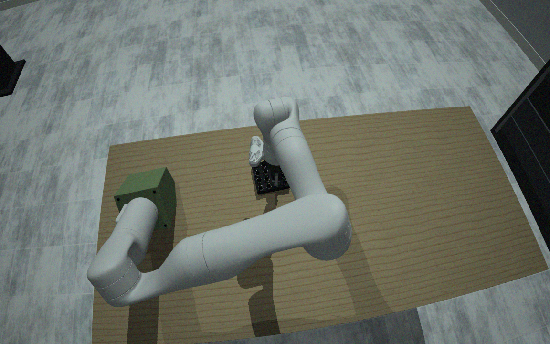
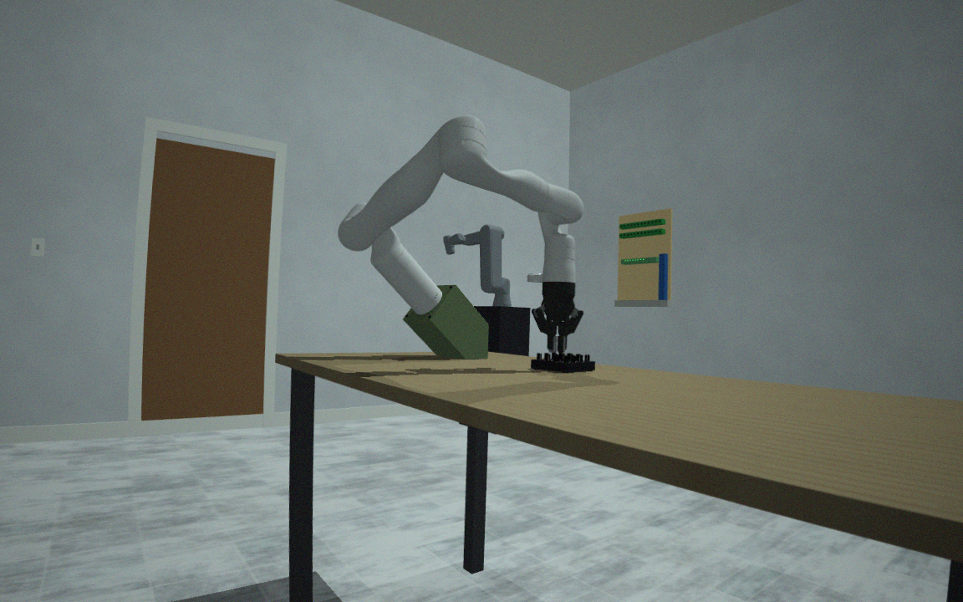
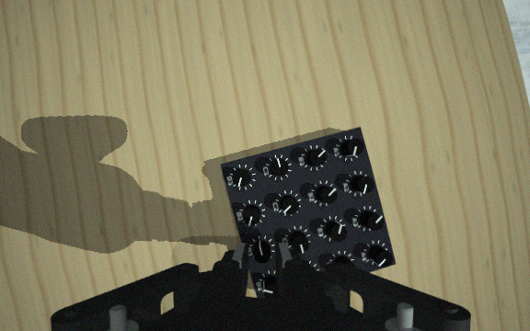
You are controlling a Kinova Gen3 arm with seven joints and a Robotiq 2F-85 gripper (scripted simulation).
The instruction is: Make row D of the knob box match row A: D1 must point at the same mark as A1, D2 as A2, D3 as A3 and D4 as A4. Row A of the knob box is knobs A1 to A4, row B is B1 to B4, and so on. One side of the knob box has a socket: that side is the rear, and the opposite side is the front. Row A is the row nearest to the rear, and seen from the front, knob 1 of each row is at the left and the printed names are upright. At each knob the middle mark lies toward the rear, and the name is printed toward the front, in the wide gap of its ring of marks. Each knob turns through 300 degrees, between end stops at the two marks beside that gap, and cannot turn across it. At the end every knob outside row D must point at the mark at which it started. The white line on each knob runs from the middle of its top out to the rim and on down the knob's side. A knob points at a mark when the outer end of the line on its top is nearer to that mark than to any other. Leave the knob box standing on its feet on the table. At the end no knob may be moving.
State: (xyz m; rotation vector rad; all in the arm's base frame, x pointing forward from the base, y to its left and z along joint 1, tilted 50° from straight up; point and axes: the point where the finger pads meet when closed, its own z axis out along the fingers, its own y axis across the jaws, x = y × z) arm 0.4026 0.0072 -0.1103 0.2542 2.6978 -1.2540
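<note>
The black knob box (image 3: 307, 202) stands on the wooden table, also seen in the top view (image 1: 270, 181) and the exterior view (image 2: 562, 364). It carries four rows of four black knobs with white lines. The name prints lie left of each knob in the wrist view, so the left column is the front row. My gripper (image 3: 261, 257) (image 2: 557, 345) points straight down at the box. Its fingers stand narrowly apart on either side of the third knob from the top of that left column (image 3: 261, 250). They do not clamp it. The knob below it (image 3: 265, 286) is partly hidden by the gripper body.
The arm's green base block (image 1: 146, 194) stands at the table's left end. A dark cabinet (image 1: 544, 158) stands off the table's right side. A second small arm on a black stand (image 2: 496, 299) is behind the table.
</note>
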